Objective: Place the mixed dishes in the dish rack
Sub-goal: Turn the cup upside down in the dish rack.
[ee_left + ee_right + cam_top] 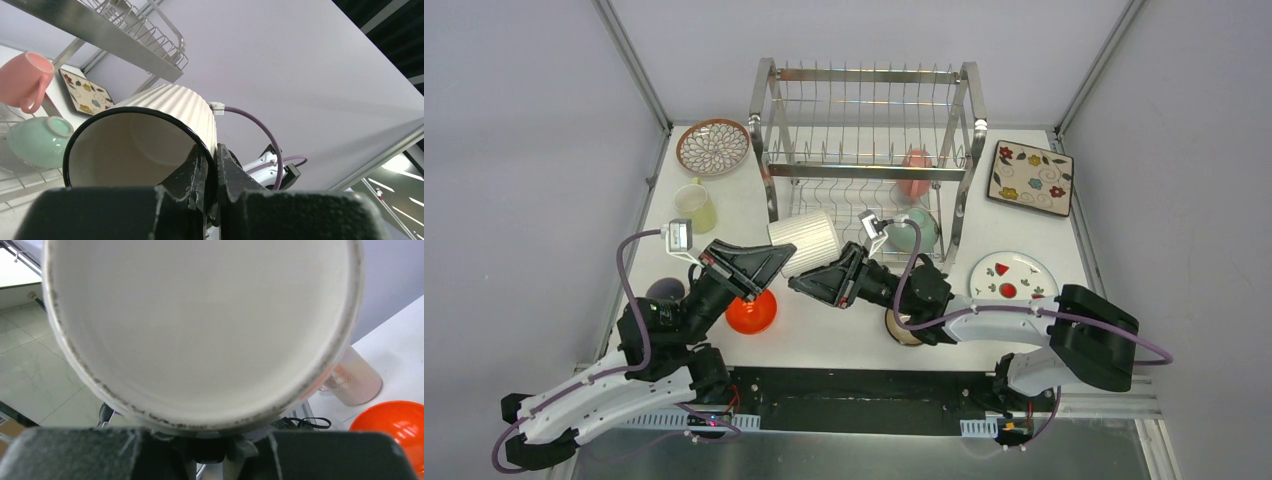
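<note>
Overhead, my left claw [786, 252] holds the white mug [807, 240] on its side just in front of the dish rack [869, 75], and the right claw [800, 283] is at the mug's near edge. On the left wrist, the fingers [199, 172] pinch the mug's dark rim. On the right wrist, the mug [200, 325] fills the view, its base's edge down at the claw [215, 452]. That claw stands nearly closed.

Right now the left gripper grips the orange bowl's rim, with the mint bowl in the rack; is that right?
No: the left gripper grips the white mug by its rim, per the left wrist view; the mint bowl is in the rack.
</note>
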